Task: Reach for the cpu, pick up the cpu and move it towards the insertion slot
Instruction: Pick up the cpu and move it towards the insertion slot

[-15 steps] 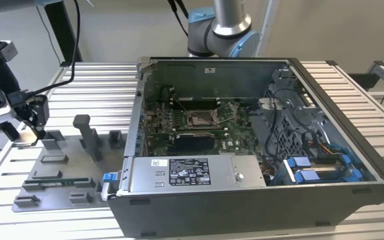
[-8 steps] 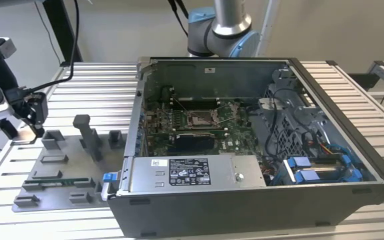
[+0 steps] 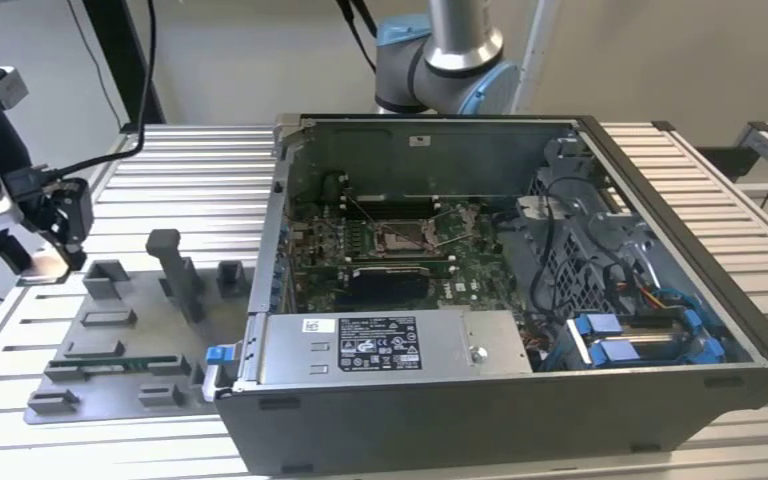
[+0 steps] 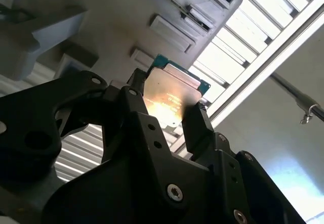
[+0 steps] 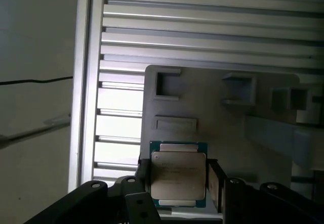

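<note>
The cpu [image 5: 178,168] is a thin square chip with a silvery face and a green rim, and it sits between my gripper's [image 5: 178,179] two black fingers, which are shut on its opposite edges. In the second wrist view the cpu [image 4: 170,90] catches a warm glare between the same fingers of the gripper [image 4: 166,104]. In the exterior view the gripper [image 3: 40,250] hangs at the far left, over the far end of the grey fixture plate [image 3: 131,340]. The insertion slot [image 3: 400,237], a square socket with a metal frame, lies on the green motherboard inside the open computer case, well to the exterior view's right of the gripper.
The open computer case [image 3: 518,400] has tall metal walls and a power supply box [image 3: 377,345] along its near side. Grey upright blocks [image 3: 171,265] stand on the fixture plate. The table is ribbed aluminium [image 3: 197,180]. The arm's base [image 3: 444,60] stands behind the case.
</note>
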Controlling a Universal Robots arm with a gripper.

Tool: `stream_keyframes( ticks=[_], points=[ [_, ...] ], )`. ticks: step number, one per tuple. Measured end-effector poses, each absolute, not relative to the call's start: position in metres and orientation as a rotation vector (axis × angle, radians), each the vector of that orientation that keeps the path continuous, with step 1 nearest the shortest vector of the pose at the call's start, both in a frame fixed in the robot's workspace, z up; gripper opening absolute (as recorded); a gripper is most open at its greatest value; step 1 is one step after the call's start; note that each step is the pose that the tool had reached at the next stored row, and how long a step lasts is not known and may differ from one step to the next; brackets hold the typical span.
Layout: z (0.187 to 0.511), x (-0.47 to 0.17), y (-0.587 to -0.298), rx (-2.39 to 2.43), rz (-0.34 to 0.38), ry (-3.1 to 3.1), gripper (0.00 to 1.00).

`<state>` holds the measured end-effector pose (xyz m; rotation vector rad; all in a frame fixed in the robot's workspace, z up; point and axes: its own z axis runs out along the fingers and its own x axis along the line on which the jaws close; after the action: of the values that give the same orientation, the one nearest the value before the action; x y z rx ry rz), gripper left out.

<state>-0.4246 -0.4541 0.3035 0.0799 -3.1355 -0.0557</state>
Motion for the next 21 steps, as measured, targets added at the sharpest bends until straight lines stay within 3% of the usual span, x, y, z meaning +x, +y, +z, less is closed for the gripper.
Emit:
stream_keyframes(
  ticks=[21],
  points=[
    [0.321, -0.425, -0.454, 0.080, -0.056, -3.135, 0.00]
  ],
)
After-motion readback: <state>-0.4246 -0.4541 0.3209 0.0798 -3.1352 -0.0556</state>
